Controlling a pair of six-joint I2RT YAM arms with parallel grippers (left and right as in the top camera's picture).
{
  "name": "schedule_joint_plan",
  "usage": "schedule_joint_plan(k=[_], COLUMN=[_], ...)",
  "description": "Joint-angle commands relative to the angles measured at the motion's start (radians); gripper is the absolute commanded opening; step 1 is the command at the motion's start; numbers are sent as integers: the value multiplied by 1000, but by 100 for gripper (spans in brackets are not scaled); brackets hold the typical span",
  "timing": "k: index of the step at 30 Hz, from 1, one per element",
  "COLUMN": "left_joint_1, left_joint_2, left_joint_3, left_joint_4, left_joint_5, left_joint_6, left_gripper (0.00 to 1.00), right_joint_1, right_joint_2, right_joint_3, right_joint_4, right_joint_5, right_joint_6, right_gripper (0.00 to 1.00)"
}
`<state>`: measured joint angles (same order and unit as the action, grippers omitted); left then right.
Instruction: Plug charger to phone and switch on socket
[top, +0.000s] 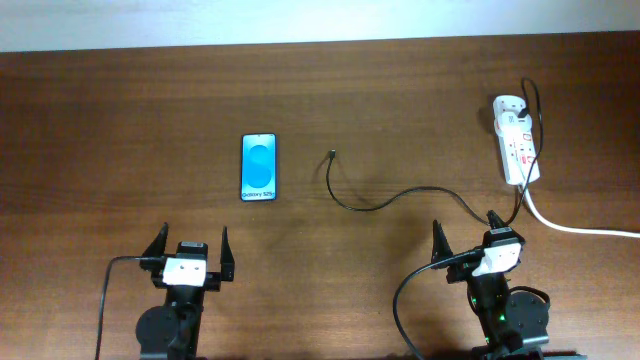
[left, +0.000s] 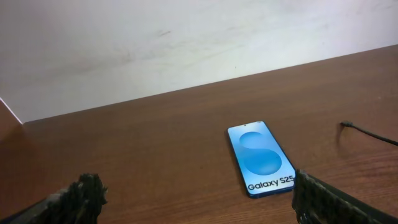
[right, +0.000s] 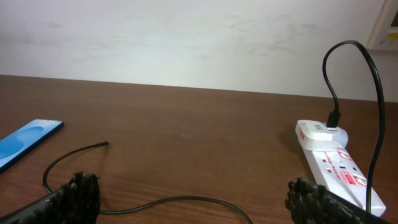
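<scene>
The phone (top: 259, 167) lies flat on the desk (top: 120, 130), its long side running away from the robot. The words "Galaxy S25" sit at the end nearer the robot. The charger (top: 370, 205) curls from the socket (top: 516, 139) on the right. Its small tip (top: 332, 154) points to the far edge, near the phone but not touching. The left claw (top: 192, 240) and right claw (top: 465, 235) are both spread wide.
</scene>
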<state>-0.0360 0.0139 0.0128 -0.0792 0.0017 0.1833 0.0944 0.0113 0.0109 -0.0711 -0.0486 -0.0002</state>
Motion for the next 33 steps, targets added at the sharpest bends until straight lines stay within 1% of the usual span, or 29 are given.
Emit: schedule_joint_plan(k=[1, 19, 20, 22, 24, 28, 31, 32, 33], left_joint_1=[6, 6, 6, 6, 6, 6, 6, 6, 6], left_joint_2=[-2, -2, -2, 13, 74, 388, 668, 800, 868], left_joint_3=[-4, 0, 18, 53, 115, 363, 623, 761, 834], left_joint_4=[-4, -5, -5, -6, -5, -32, -154, -212, -246], left_joint_5=[-6, -10, -10, -10, -10, -6, 0, 60, 87], left_joint_6=[13, 13, -23, -33, -33, -33, -36, -48, -75], left_gripper=[99, 99, 99, 99, 99, 99, 99, 99, 99], right_joint_1=[3, 3, 3, 3, 3, 3, 3, 3, 3], right_joint_2=[-7, -5, -5, -5, -5, -5, -5, -3, -2], right_joint_3=[-5, -5, -5, -5, -5, -5, -5, -5, -5], right_joint_4=[-4, -4, -4, -4, -4, -4, -4, -4, -4], right_joint_5=[1, 1, 1, 1, 1, 1, 1, 1, 1], right_joint_6=[0, 0, 0, 0, 0, 0, 0, 0, 0], right_gripper=[98, 98, 98, 98, 98, 98, 99, 98, 98])
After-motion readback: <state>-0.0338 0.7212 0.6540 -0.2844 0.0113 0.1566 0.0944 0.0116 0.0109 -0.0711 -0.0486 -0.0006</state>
